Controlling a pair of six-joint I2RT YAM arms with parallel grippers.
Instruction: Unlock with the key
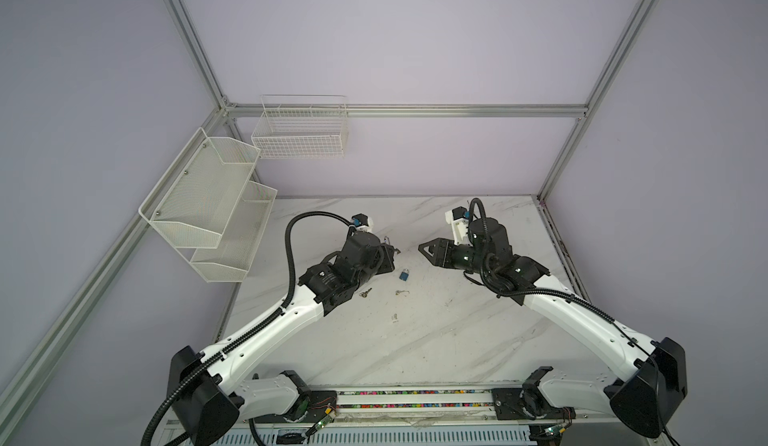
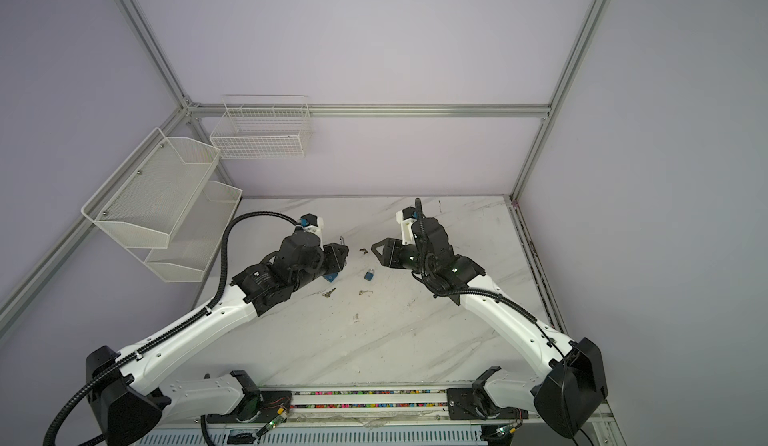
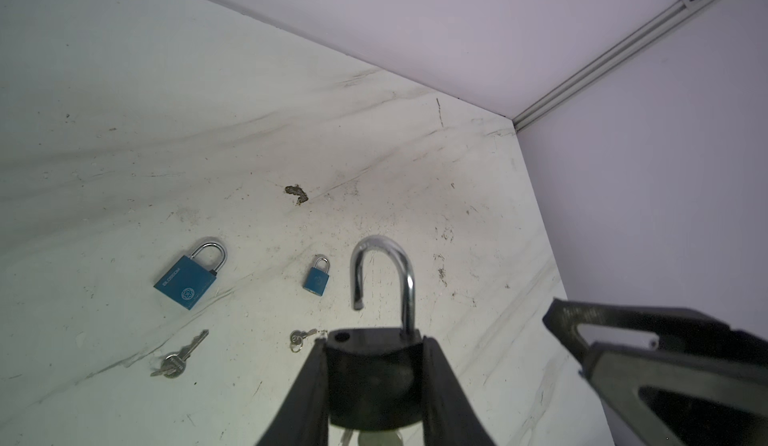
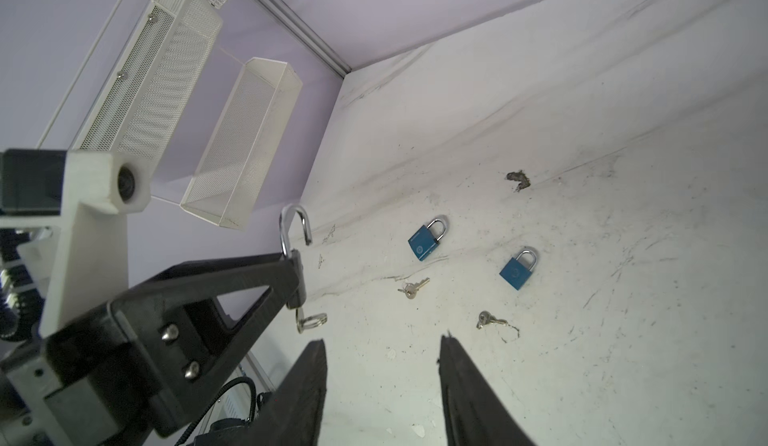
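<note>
One black padlock (image 3: 370, 377) sits clamped in the left gripper (image 3: 374, 342), shackle (image 3: 384, 248) sprung open. The right gripper (image 4: 382, 340) gapes empty; two blue padlocks (image 3: 187, 281) lie shut, likely still to do.

High top views over the whole table (image 1: 415, 340); both wrist views close, low across it.

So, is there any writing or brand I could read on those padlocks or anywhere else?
"BLOSSOM": on the larger blue padlock, beside a round emblem, in the left wrist view.
Smaller blue padlock: a faint mark, too small to read.
Black padlock: no writing shows.
Nothing else legible.
</note>
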